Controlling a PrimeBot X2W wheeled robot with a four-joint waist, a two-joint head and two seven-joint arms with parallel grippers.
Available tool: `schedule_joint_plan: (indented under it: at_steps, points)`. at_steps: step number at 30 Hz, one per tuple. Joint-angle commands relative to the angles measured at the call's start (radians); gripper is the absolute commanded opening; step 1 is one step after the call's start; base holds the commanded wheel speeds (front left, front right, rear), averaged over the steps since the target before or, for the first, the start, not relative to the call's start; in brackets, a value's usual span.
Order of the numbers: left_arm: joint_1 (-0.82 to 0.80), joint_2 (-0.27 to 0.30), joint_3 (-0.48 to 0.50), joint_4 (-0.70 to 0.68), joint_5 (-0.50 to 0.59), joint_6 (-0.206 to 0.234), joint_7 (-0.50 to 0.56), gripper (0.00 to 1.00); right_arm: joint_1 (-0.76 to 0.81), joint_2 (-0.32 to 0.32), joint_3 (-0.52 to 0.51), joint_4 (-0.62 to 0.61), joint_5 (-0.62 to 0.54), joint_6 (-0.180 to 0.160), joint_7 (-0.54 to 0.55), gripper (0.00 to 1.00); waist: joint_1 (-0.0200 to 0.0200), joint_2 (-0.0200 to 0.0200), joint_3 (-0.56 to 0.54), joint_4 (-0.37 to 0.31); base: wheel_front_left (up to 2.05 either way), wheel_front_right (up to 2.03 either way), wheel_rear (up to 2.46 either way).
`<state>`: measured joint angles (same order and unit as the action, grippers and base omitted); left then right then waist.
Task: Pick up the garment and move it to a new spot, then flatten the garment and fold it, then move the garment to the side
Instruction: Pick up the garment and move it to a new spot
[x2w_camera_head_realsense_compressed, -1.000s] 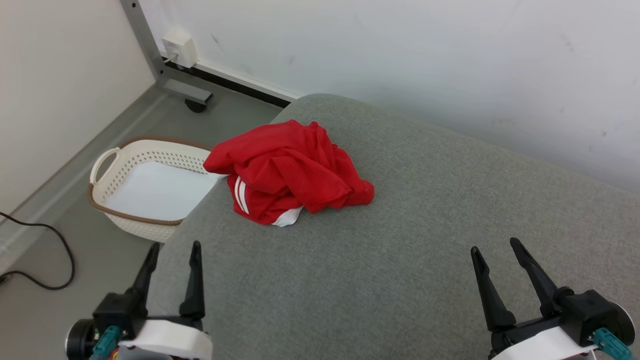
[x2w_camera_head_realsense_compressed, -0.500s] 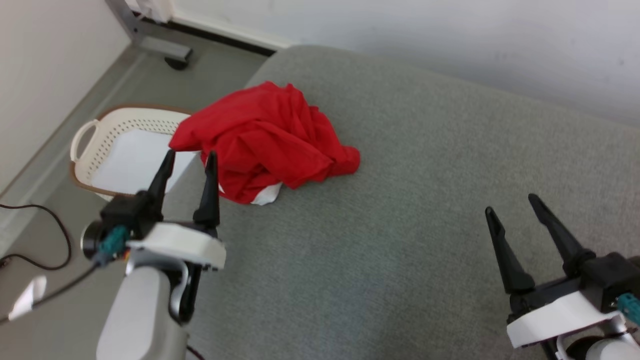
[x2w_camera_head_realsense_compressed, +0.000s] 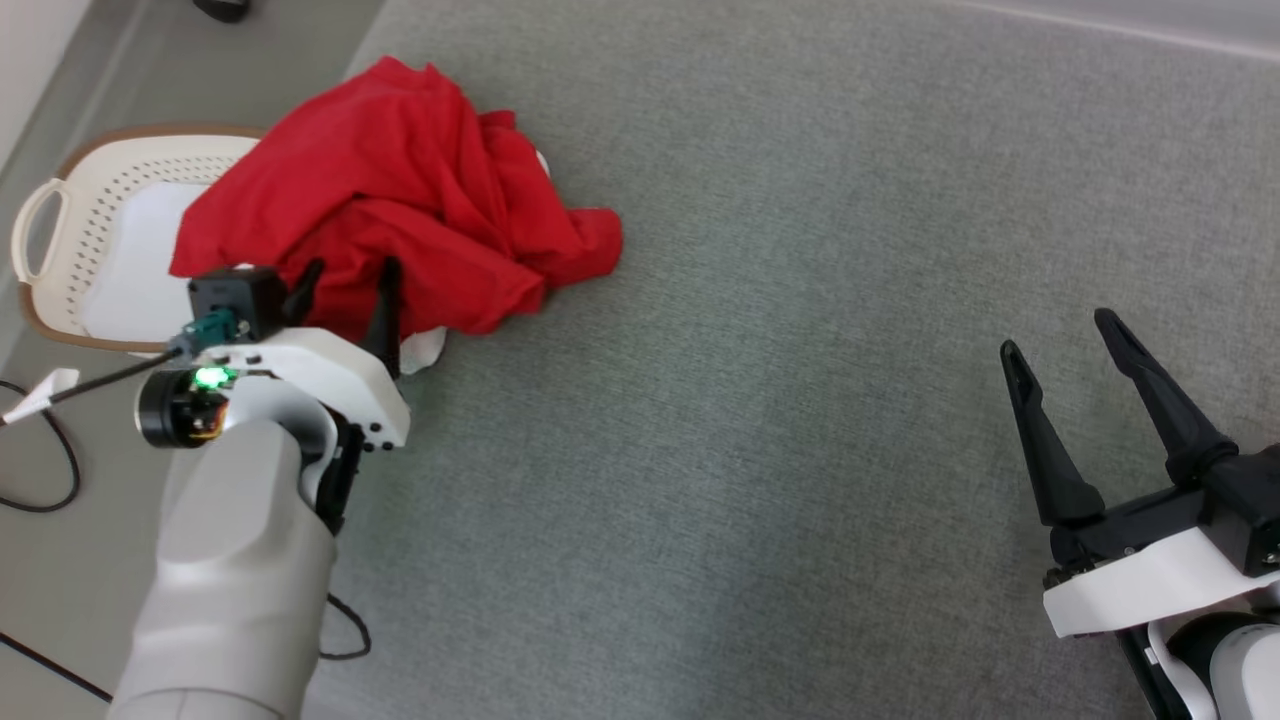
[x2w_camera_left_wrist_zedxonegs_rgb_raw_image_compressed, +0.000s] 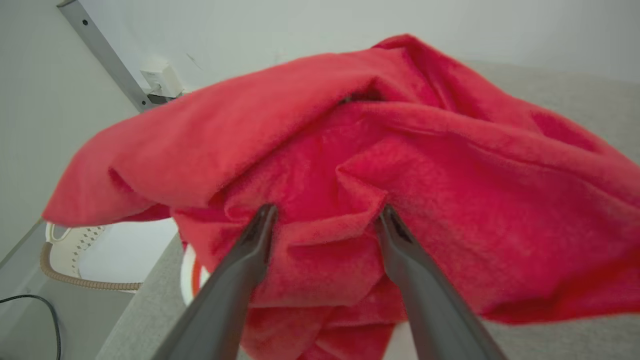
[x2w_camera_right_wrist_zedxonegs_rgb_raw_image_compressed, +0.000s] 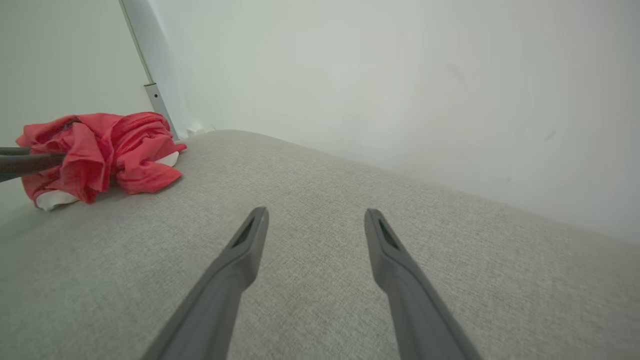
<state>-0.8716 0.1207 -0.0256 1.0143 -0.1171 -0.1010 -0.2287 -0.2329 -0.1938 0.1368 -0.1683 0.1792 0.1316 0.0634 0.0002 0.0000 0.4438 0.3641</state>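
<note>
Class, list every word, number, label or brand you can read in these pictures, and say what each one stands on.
None: no word, number, label or brand can be read in these views.
The garment is plain red with white trim and carries no lettering.
The basket and the wall box show no marking that can be read.
</note>
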Motion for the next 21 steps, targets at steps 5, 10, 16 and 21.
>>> schedule_joint_plan:
  at_steps: [5,10,16,21]
  points:
    - [-0.067,0.029,0.004,0.101,-0.016,0.0,-0.02,0.0,-0.023,-0.004,-0.001,0.0,-0.002,-0.002,-0.009,1.0,-0.0002,0.0,0.021,-0.021,0.0,0.0,0.0]
    - [-0.048,0.055,0.011,0.068,-0.017,0.017,-0.036,0.0,-0.025,0.009,-0.003,0.022,-0.003,-0.002,-0.033,1.0,-0.0002,0.0,-0.018,-0.025,0.0,0.0,0.0]
    - [0.06,0.081,0.038,-0.147,-0.011,0.042,-0.036,0.0,0.011,0.036,-0.008,0.057,-0.002,-0.002,-0.073,1.0,-0.0002,0.0,-0.109,-0.029,0.0,0.0,0.0]
    - [0.178,0.084,0.063,-0.301,-0.018,0.058,-0.036,0.0,0.046,0.065,-0.011,0.087,0.005,-0.002,-0.099,1.0,-0.0002,0.0,-0.2,-0.037,0.0,0.0,0.0]
